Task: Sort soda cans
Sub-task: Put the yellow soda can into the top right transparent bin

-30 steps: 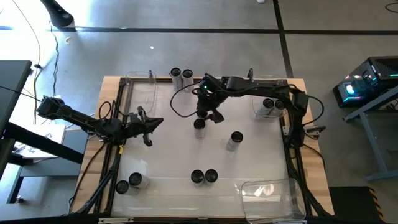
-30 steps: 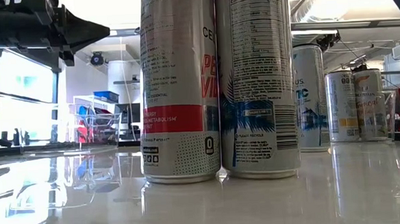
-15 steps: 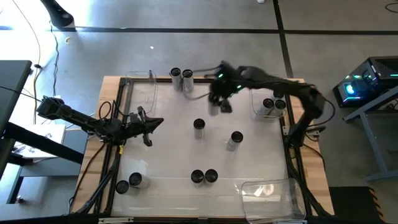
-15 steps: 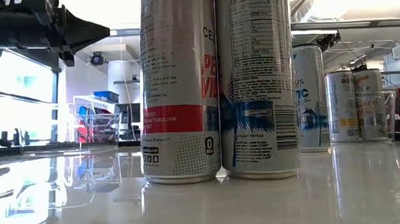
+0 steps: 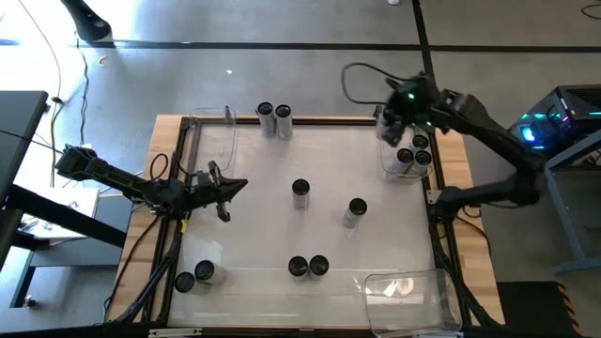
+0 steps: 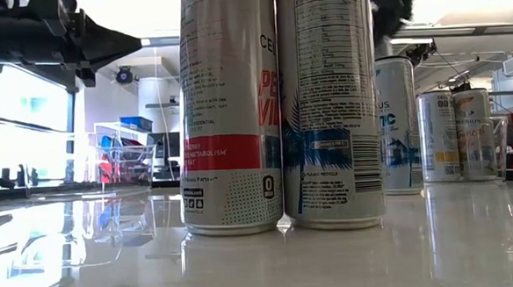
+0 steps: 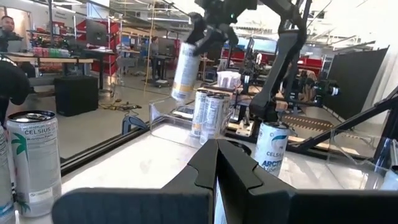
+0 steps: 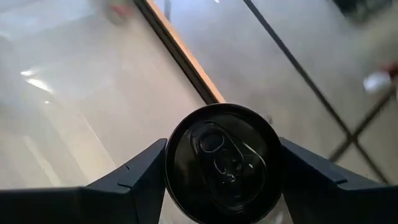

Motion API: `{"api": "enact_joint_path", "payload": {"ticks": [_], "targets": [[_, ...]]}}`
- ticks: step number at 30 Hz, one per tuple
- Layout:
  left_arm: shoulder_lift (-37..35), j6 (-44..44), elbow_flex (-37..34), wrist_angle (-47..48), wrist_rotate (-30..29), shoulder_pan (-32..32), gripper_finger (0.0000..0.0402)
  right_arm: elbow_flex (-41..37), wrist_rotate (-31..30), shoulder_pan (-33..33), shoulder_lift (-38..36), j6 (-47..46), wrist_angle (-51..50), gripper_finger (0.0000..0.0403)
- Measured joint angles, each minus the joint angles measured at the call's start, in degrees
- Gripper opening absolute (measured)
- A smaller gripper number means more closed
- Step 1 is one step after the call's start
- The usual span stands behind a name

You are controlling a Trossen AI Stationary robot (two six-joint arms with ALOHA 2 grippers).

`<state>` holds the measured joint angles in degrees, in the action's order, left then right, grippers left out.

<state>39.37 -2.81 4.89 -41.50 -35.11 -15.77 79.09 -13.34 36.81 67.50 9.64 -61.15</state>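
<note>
The right gripper [image 5: 399, 115] grips a slim silver soda can with a dark round top [image 8: 222, 163], one dark finger [image 8: 134, 180] pressed to each side of it. In the left wrist view this held can [image 7: 185, 70] hangs in the air, its long axis tilted a little off upright, top end up. From above it sits over the far right corner of the white table [image 5: 254, 207], just beside the clear rectangular plastic bin [image 5: 387, 161] at the right edge.

That bin already holds three upright cans [image 5: 411, 153] (packed close together), so little free room is left inside it. A second clear bin [image 5: 413, 299] lies at the near right corner, and a third clear bin [image 5: 218, 136] stands at the far left.

The middle of the table is mostly open. Two upright cans stand there well apart: one near the centre [image 5: 300, 192] and one to its right [image 5: 355, 209]. A pair of cans [image 5: 274, 116] stands at the far edge, another touching pair [image 5: 308, 267] at the near edge, and two more [image 5: 193, 276] at the near left corner. All stand with their long axes vertical.

The left gripper [image 5: 225, 192] waits over the left side of the table, its fingers [image 7: 214, 168] closed together on nothing.
</note>
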Motion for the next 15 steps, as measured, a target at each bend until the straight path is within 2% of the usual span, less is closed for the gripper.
{"api": "enact_joint_path", "payload": {"ticks": [5,15], "targets": [[0.4,0.4,0.0,0.2,0.0,0.0,0.0,-10.8,-0.2,6.0,-5.6,-3.0,5.4,0.0238],[0.4,1.4,0.0,-1.3,-0.2,0.0,0.0,-18.9,5.8,12.4,-3.2,-4.7,7.2,0.0238]]}}
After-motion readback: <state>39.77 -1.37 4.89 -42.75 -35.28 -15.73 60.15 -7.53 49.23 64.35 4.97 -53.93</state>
